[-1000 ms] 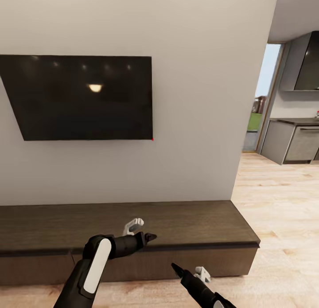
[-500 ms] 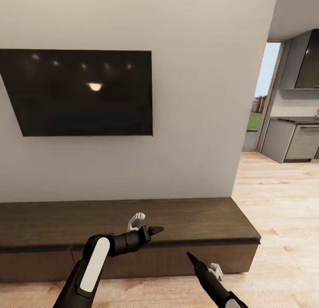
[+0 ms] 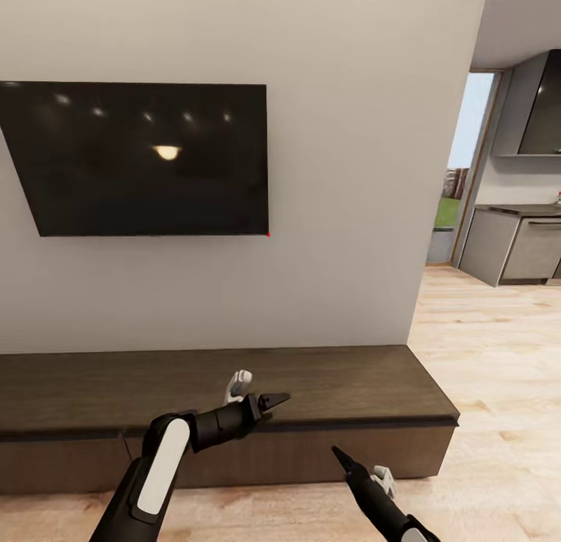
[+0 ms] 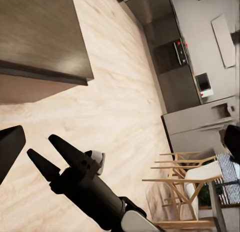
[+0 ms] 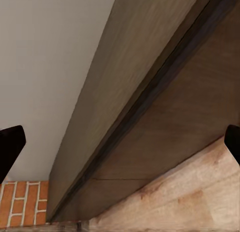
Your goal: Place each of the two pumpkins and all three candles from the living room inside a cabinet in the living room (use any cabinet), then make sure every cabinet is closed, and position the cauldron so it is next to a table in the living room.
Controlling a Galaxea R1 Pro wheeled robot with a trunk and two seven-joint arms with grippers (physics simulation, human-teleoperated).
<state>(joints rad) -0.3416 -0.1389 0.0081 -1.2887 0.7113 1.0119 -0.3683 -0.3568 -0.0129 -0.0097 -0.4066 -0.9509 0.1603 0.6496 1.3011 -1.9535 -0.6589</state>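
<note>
Cabinet (image 3: 343,386) spans our 12 o'clock, fronts shut. Our left gripper (image 3: 274,402) hovers over its top, right gripper (image 3: 340,456) before front; both empty, jaw spread unclear.

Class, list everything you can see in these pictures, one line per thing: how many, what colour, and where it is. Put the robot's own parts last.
cabinet: one, dark brown, long and low along the wall, its drawer fronts shut.
television: one, black, on the wall above the cabinet.
wall: one, pale grey, behind the cabinet.
floor: light wood, in front of the cabinet and on into the kitchen.
kitchen units: grey, far right, past the wall's end.
chairs: pale wood, in the left wrist view in front of the kitchen units; count unclear.
left gripper: one, black, over the cabinet's front edge, empty.
right gripper: one, black, low before the cabinet front, open, empty.
</note>
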